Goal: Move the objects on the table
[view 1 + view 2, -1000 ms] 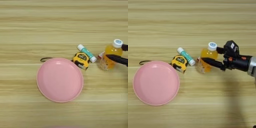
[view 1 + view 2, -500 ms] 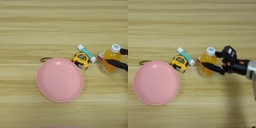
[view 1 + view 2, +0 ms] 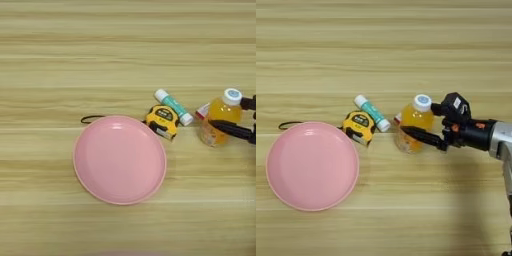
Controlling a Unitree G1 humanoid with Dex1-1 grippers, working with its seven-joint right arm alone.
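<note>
Bottle: one orange-juice bottle with a white cap, standing upright toward the right side of the table, about halfway between its far and near edges.
Gripper: one, the right gripper, reaching in from the right edge; its two black fingers sit on either side of the bottle and are opening, though the far finger is mostly hidden behind the bottle.
Tape measure: one yellow-black tape measure, just left of the bottle, touching or nearly touching the plate's rim; its black strap curls out past the plate's far-left rim.
Plate: one pink plate, lying flat left of centre.
Glue stick: one teal-white glue stick, lying slantwise between tape measure and bottle.
Packet: one small red-white packet, only a corner showing behind the bottle.
Open room: the far third of the table, and a wide strip along the near edge.
</note>
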